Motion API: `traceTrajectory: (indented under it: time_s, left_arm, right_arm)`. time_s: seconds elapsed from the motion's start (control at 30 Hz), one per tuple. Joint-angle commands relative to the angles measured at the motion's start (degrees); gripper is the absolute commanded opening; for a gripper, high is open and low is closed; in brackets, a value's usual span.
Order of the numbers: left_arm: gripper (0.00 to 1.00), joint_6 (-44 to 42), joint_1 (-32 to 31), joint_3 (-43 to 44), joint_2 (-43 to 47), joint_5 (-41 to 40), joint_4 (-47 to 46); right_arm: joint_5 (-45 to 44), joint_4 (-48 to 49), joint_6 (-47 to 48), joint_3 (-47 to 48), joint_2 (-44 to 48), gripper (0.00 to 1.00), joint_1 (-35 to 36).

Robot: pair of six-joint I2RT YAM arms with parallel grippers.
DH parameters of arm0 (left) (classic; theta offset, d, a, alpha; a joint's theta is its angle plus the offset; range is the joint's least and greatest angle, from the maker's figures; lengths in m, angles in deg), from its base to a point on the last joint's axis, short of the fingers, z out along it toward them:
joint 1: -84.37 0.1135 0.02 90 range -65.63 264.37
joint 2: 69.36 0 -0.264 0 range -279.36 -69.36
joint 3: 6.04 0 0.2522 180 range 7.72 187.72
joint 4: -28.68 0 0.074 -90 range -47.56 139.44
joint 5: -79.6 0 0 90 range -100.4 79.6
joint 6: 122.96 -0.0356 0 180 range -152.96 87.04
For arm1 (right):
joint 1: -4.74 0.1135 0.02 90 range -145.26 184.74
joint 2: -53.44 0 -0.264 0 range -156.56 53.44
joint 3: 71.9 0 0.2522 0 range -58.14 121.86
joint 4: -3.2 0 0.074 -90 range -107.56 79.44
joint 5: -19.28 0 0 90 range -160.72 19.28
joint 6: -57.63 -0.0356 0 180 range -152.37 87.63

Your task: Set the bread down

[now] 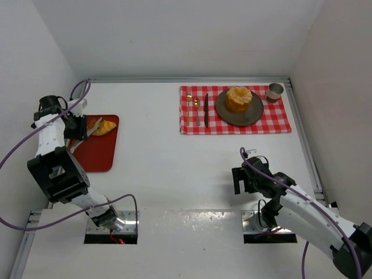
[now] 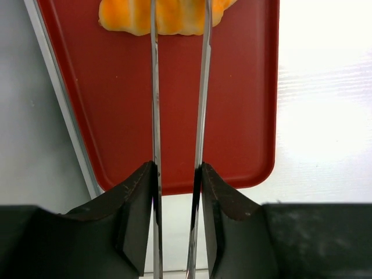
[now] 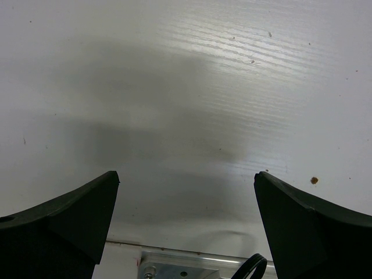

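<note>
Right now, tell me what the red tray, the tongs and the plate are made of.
Red tray: likely plastic, smooth semi-gloss, moulded rounded corner and raised rim.
Tongs: metal, probably steel; thin bright mirror-like strips.
Plate: dark grey, matte; ceramic or stoneware perhaps, too small to tell.

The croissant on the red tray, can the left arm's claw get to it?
Probably yes. The left claw grips metal tongs, and their two blades run out over the red tray as far as the croissant. Nothing lies in the way.
</note>
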Motion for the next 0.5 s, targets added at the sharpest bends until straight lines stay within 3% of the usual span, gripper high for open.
traceTrajectory:
  time_s: [0.0, 0.07, 0.47]
  left_arm:
    - [0.16, 0.5, -0.5, 0.2, 0.4, -0.5, -0.4]
    - [0.00, 0.5, -0.5, 0.2, 0.4, -0.5, -0.4]
    - [0.00, 2.9, -0.5, 9.6, 5.6, 6.5, 3.8]
  right_arm:
    - [-0.7, 1.3, 0.4, 1.3, 0.5, 0.99, 0.1]
    - [-0.8, 1.0, 0.1, 1.4, 0.4, 0.99, 0.1]
    - [-2.0, 0.2, -0.8, 1.4, 2.0, 0.99, 0.0]
